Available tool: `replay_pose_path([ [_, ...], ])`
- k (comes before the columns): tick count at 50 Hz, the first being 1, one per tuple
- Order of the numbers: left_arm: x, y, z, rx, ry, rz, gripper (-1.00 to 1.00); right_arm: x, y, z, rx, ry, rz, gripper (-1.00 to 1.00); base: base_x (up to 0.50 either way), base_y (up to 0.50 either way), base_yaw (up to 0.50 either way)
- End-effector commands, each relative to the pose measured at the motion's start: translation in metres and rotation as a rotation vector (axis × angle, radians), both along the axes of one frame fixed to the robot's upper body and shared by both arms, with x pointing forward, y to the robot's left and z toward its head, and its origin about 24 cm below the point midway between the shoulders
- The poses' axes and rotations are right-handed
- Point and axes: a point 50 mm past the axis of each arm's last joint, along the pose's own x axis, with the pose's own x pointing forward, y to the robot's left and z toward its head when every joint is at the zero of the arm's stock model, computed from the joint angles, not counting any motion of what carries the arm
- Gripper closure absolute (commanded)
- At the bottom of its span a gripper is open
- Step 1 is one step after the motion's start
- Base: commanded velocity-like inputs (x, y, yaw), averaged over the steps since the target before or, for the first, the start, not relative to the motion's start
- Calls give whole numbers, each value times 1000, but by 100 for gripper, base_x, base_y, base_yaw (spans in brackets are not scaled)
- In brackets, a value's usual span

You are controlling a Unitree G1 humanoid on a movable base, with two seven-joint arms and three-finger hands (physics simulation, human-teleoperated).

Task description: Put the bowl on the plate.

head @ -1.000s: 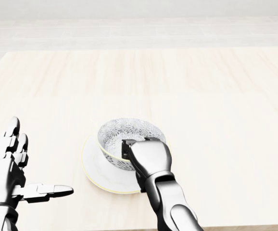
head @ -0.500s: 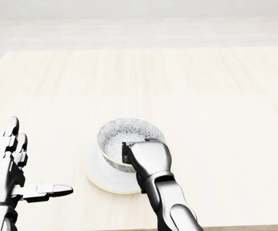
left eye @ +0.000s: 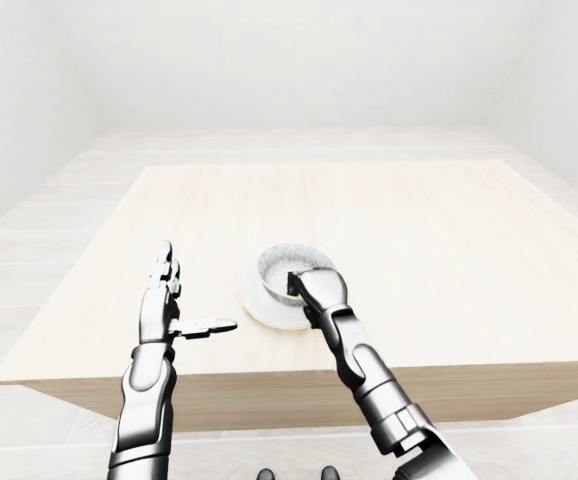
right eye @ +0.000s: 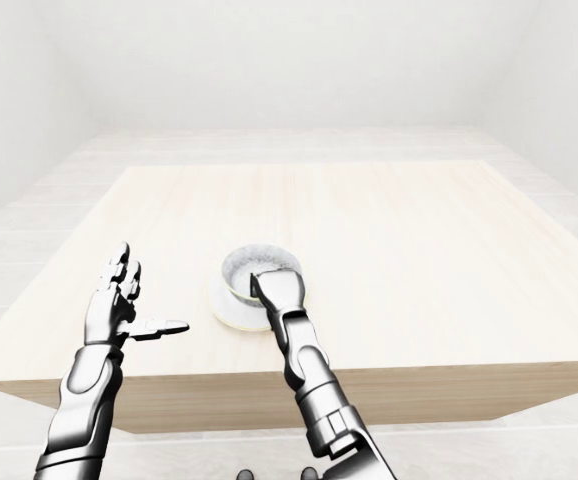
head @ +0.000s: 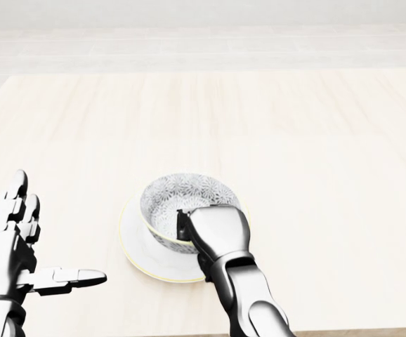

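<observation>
A white bowl (head: 178, 198) with a grey floral pattern inside sits on the white, yellow-rimmed plate (head: 134, 246) near the table's bottom edge in the head view. My right hand (head: 187, 226) comes up from the bottom and is shut on the bowl's lower right rim, with one finger inside and the palm over the outer wall. The hand hides the plate's right part. My left hand (head: 48, 242) stands open at the lower left, fingers up and thumb pointing right. It is apart from the plate and holds nothing.
The light wooden table (left eye: 389, 215) stretches wide above and to the right of the plate in the left-eye view. Its bottom edge (left eye: 269, 380) runs just below my hands. A pale floor and white walls surround it.
My right hand and the bowl have edged slightly to the left and down over the plate. The left hand has not moved.
</observation>
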Motion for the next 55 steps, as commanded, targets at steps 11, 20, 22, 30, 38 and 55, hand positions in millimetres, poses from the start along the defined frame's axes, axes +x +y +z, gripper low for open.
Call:
replay_pose_path([
  [11,0,-1,-5,6,5,0,-100,0,0,4,14,-31,-7,39,0,0,0],
  [20,0,0,-6,6,7,1,-100,1,-1,4,16,-30,-9,28,0,0,0],
  [22,0,0,-6,6,8,2,-100,1,-1,5,19,-32,-9,28,0,0,0],
  [30,1,0,-7,5,10,2,-100,1,-1,5,20,-31,-9,18,0,0,0],
  [38,2,1,-8,2,17,5,-100,-1,0,4,17,-32,-5,14,0,0,0],
  [55,3,2,-9,0,20,5,-100,0,0,7,22,-34,-6,0,0,0,0],
])
